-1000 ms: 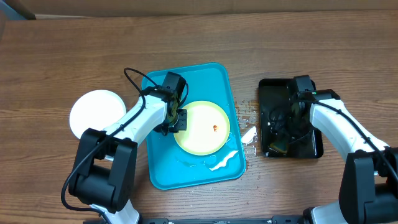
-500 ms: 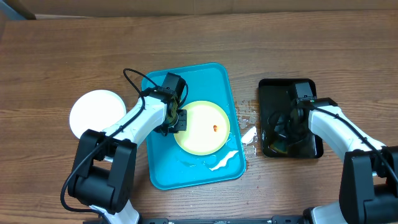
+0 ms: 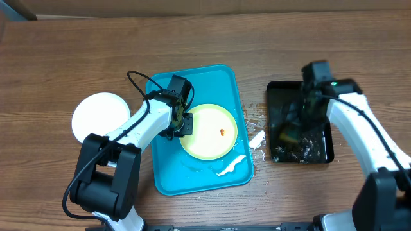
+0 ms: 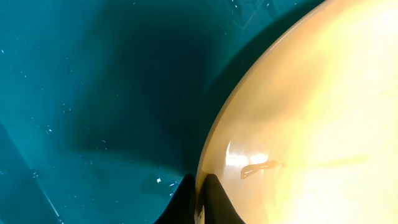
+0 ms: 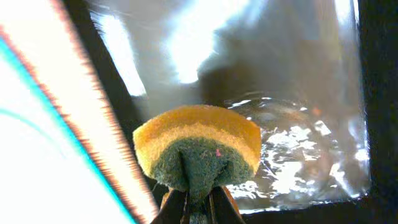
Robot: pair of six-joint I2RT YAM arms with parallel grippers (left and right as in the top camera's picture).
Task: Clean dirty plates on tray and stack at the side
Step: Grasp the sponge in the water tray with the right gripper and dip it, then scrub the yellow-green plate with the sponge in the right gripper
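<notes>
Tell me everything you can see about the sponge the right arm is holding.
The sponge has two layers: yellow foam bonded to a dark green scouring pad that looks rough and fibrous. It is bent into a curved hump, with the yellow arching over the green. The shut right gripper pinches it from below at the green part. It hangs over the wet, glinting floor of the black tray; it is clear of the water. Only the fingers visibly touch it.

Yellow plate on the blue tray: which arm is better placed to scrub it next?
Right, most likely. The right gripper pinches the sponge over the black tray, free to carry it across. The left gripper is clamped on the rim of the plate in the blue tray, steadying it.
</notes>
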